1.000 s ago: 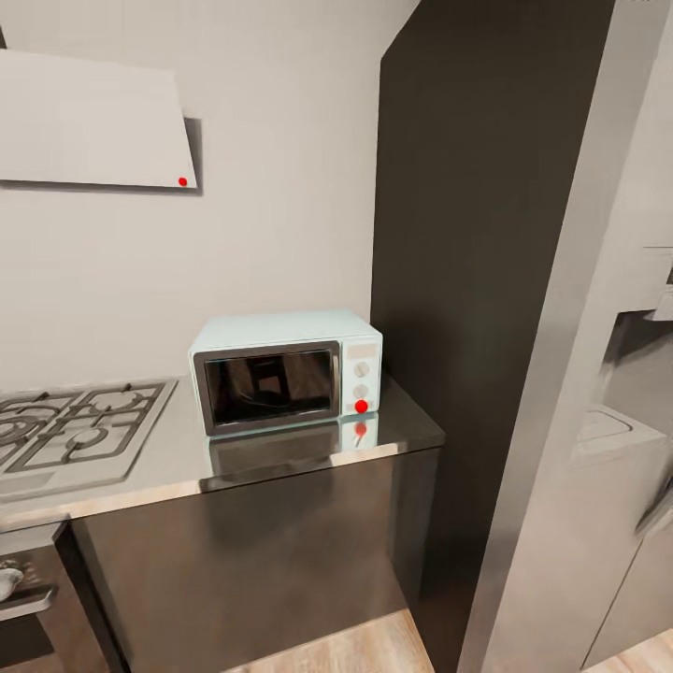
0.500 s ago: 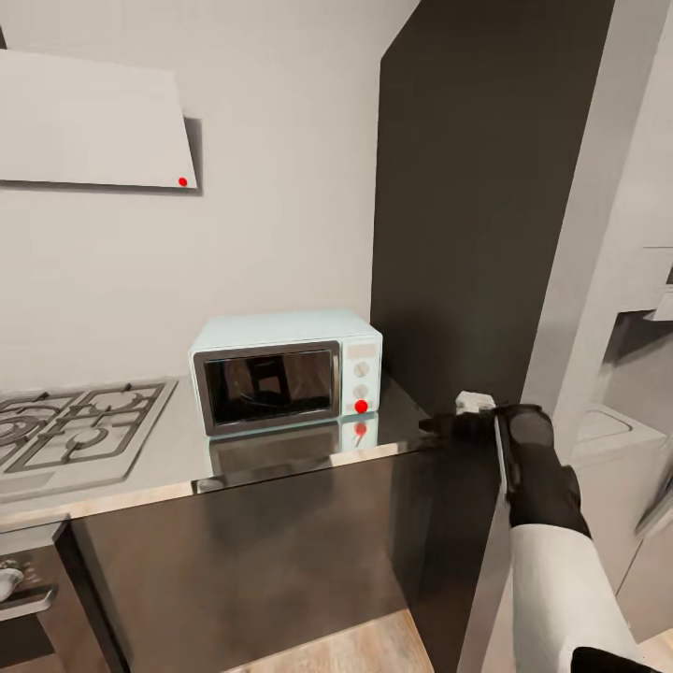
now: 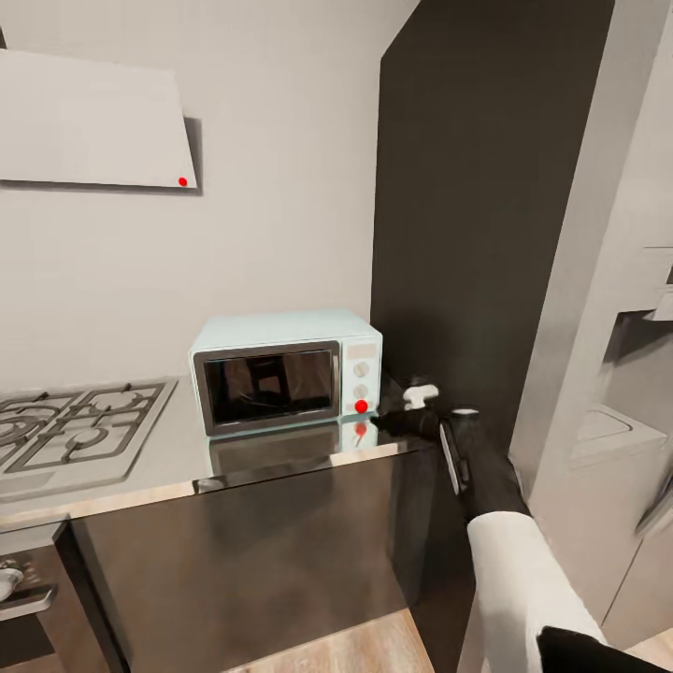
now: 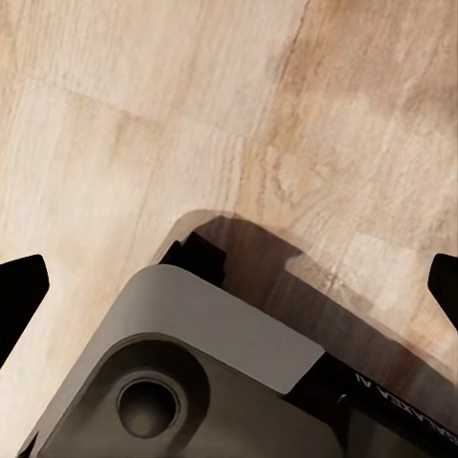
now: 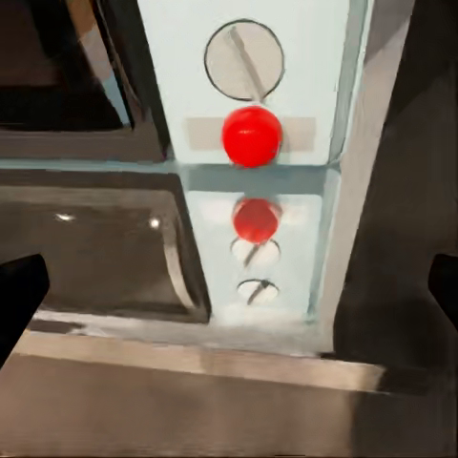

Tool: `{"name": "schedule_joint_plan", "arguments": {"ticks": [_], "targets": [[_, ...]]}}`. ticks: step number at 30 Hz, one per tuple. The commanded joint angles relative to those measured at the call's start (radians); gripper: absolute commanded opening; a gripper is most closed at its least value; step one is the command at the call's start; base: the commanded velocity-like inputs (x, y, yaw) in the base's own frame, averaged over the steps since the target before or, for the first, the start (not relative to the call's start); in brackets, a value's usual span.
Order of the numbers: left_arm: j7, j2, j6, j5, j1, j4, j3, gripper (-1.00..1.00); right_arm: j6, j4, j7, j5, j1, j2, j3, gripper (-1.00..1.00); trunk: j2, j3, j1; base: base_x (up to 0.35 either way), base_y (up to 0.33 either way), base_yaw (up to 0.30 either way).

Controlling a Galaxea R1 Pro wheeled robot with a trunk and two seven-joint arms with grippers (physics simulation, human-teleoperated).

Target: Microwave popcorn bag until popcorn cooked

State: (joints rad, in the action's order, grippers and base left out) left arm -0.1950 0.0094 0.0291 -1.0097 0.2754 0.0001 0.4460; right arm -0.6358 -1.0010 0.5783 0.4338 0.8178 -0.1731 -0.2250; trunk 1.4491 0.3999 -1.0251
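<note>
Sitting on the shiny grey tabletop [image 3: 280, 458] by the dark wall panel [image 3: 467, 187]: pale mint microwave [image 3: 285, 369], dark glass door shut, white dials, red light [image 5: 252, 135] glowing. Right end effector [image 3: 393, 419] just beside that light, spread open. Left end effector fingertips [image 4: 19, 291] wide apart over the wood floor [image 4: 143, 114].

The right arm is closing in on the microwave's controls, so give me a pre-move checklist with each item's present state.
1. Microwave door shut: ok, the dark glass door sits flush.
2. Popcorn bag inside the microwave: cannot tell, the glass is too dark and reflective.
3. Right gripper lined up with the control panel: ok, the right wrist view looks straight at the red light and the dial next to it.
4. Right gripper free of any load: ok, open with nothing between its fingers.
5. Indicator state: red, not green.
6. Left gripper out of the way: ok, it points at the wood floor.
</note>
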Motion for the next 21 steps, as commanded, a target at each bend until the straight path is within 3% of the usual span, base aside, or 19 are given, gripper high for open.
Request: {"name": "schedule_joint_plan", "arguments": {"ticks": [1, 2, 3, 6, 9, 11, 21], "targets": [[-0.003, 0.000, 0.003, -0.006, 0.000, 0.000, 0.009, 1.00, 0.148, 0.130, -0.021, 0.008, 0.001, -0.001, -0.006, 1.00, 0.001, 0.001, 0.000, 0.000, 0.000, 0.000], [-0.003, 0.000, 0.003, -0.006, 0.001, 0.000, 0.009, 1.00, 0.178, 0.152, -0.030, 0.008, 0.001, -0.001, -0.006, 1.00, 0.001, 0.001, 0.000, 0.000, 0.000, 0.000], [-0.003, 0.000, 0.003, -0.006, 0.001, 0.000, 0.009, 1.00, 0.267, 0.222, -0.068, 0.008, 0.001, -0.001, -0.006, 1.00, 0.001, 0.001, 0.000, 0.000, 0.000, 0.000], [-0.003, 0.000, 0.003, -0.006, 0.001, 0.000, 0.009, 1.00, 0.325, 0.298, -0.102, 0.007, 0.001, -0.001, -0.018, 1.00, 0.001, 0.001, 0.000, 0.000, 0.000, 0.000], [-0.004, 0.000, 0.005, -0.006, 0.001, 0.000, 0.008, 1.00, 0.341, 0.324, -0.111, 0.008, 0.001, -0.001, -0.074, 1.00, 0.001, 0.001, 0.000, 0.028, 0.000, 0.000], [-0.003, 0.001, 0.006, -0.006, 0.001, 0.000, 0.007, 1.00, 0.345, 0.350, -0.113, 0.008, 0.001, -0.001, -0.087, 1.00, 0.001, 0.001, 0.000, 0.205, 0.000, 0.000], [-0.003, 0.001, 0.006, -0.007, 0.001, 0.000, 0.007, 1.00, 0.350, 0.395, -0.114, 0.010, 0.001, -0.001, -0.094, 1.00, 0.001, 0.001, 0.000, 0.297, 0.000, 0.000]]}}
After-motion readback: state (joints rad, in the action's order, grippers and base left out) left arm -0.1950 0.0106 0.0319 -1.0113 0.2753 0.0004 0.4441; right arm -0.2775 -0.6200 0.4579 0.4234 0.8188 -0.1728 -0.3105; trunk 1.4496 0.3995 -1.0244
